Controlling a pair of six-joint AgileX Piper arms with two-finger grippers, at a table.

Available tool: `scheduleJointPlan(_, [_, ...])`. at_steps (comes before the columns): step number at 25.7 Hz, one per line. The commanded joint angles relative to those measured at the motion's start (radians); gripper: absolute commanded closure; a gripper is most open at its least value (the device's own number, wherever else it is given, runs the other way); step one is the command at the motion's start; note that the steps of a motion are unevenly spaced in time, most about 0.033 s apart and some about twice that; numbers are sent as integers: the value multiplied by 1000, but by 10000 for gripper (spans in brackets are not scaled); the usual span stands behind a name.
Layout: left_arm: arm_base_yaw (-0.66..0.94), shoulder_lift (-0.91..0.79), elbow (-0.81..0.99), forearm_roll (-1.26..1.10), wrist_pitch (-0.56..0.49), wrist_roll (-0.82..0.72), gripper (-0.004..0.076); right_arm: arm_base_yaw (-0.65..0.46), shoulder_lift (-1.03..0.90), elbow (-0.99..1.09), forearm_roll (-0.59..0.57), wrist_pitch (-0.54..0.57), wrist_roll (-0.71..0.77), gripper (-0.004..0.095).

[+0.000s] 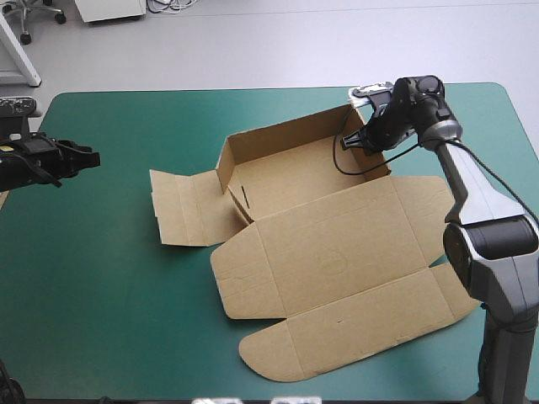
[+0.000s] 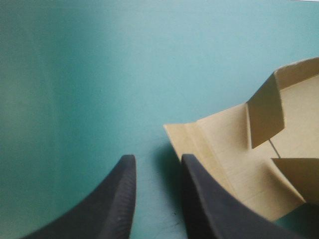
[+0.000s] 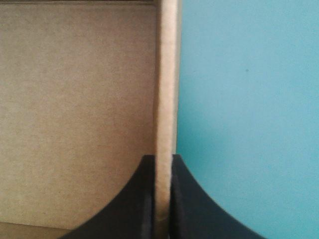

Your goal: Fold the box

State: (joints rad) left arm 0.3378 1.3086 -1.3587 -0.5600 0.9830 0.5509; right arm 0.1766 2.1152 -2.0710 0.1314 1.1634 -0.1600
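Observation:
The brown box (image 1: 337, 252) lies mid-table as an open tray with its lid flat toward the near edge. Its far wall (image 1: 286, 135) stands upright, and a left side flap (image 1: 189, 206) lies flat on the cover. My right gripper (image 1: 354, 141) is at the tray's far right corner, shut on the edge of the right wall (image 3: 167, 74), with the tray's inside (image 3: 75, 114) beside it. My left gripper (image 1: 91, 157) hovers near the table's left edge, well apart from the box. Its fingers stand open (image 2: 157, 159) over bare cover, with the flat flap (image 2: 224, 144) just ahead.
The teal-green cover (image 1: 109, 295) surrounds the box. The lid's rounded front flap (image 1: 278, 353) reaches close to the table's near edge. The right arm's upright base (image 1: 505, 337) stands at the near right corner beside the lid.

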Motion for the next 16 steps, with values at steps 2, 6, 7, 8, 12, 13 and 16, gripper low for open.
scheduleJointPlan(2, [1,-22,10,-16,-105,-23,501,-85,-125,-71,111,-41,-38,917])
scheduleJointPlan(6, [8,-22,77,2,-167,-23,501,-152,-167,-94,176,-30,-73,917])
scheduleJointPlan(7, [22,-22,112,-1,-191,-23,501,-177,-187,-96,215,-34,-91,917])
scheduleJointPlan(8, [32,-22,136,-7,-210,-26,501,-193,-198,-96,238,-37,-98,917])
scheduleJointPlan(12, [55,-22,220,-49,-269,-23,501,-246,-242,-105,305,-38,-121,917])
scheduleJointPlan(13, [57,-20,237,-61,-278,-17,501,-254,-250,-107,319,-38,-121,917])
scheduleJointPlan(16, [57,8,267,-142,-282,35,501,-285,-295,-107,423,-27,-160,917])
